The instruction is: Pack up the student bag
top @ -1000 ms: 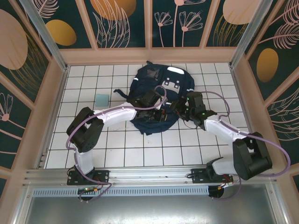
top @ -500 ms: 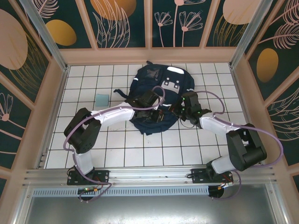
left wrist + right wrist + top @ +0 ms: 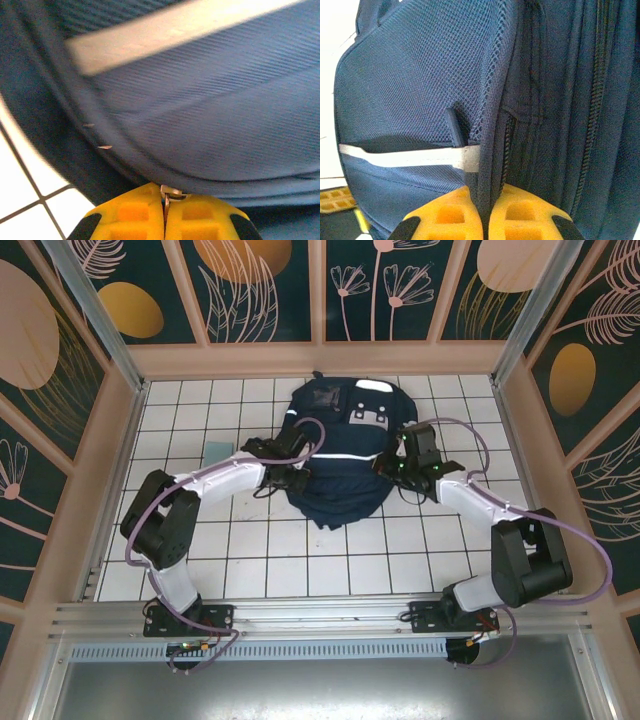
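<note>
The student bag, dark navy with a white stripe and white-grey patches, lies flat at the table's centre back. My left gripper sits at its left edge, shut on a small metal zipper pull that sticks out between the yellow fingers against the navy fabric. My right gripper is at the bag's right edge, shut on a seam of the bag beside the mesh side pocket and a zipper.
A small pale teal square lies on the white tiles left of the bag. Tall wood-framed walls enclose the table's back and sides. Bare tiles stretch between the bag and the arm bases.
The bag has been pulled flat. Both grippers moved outward to its left and right edges; the open, bunched front part now lies closed and smooth.
</note>
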